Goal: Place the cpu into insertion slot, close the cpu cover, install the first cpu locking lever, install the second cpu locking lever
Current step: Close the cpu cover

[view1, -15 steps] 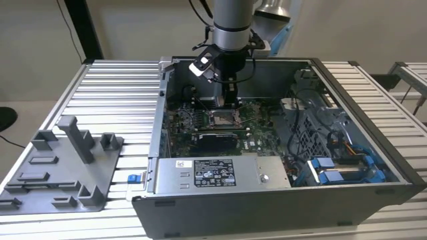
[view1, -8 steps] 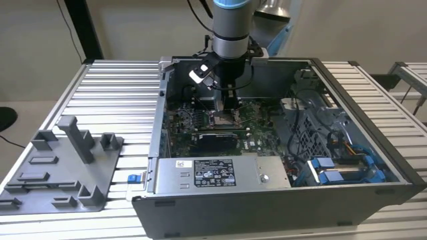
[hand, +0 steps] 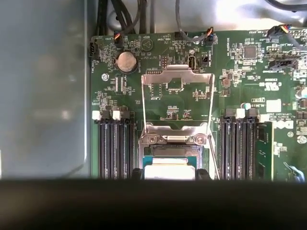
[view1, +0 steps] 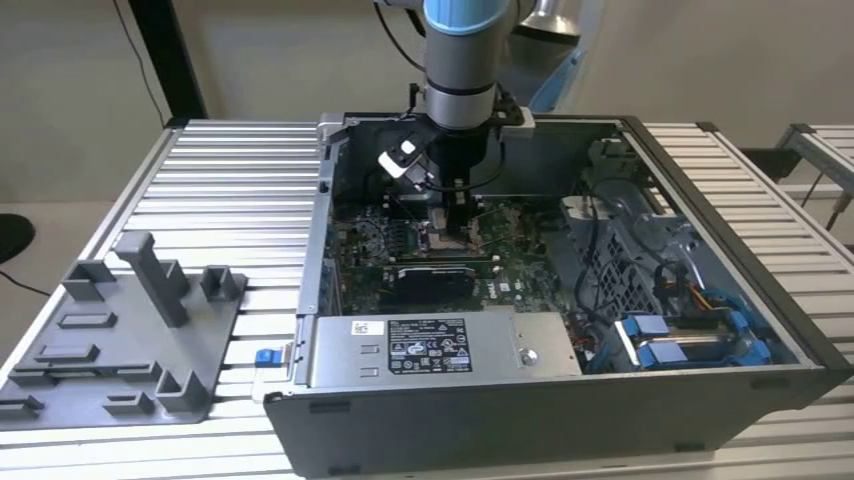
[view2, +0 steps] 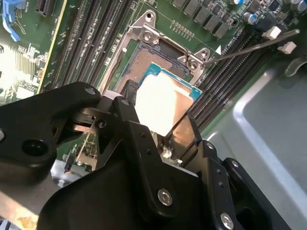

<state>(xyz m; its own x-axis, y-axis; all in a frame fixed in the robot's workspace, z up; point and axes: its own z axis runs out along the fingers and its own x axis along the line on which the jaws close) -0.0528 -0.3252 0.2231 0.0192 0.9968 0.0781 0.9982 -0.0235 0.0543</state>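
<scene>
Second wrist view: the cpu [view2: 163, 98] is gripped by two opposite edges in the end effector [view2: 156, 115], whose fingers are closed narrowly on it. The chip is held flat, silvery top turned toward the wrist, just under the fingertips and over the near part of the slot [view2: 144, 60]. Whether the pin field is touched cannot be told. Being square, the chip has no long axis; its edges are seen roughly parallel with the slot's rim. The first step, placing the chip, is judged to be in hand and not yet finished. Seating is judged to call for a level chip, squared and centred within the rim, before the grip is released. A thin lever [view2: 249, 45] is seen swung out to one side of the slot. In the first wrist view the cover [hand: 178, 70] is swung open beyond the slot, away from the end effector.
</scene>
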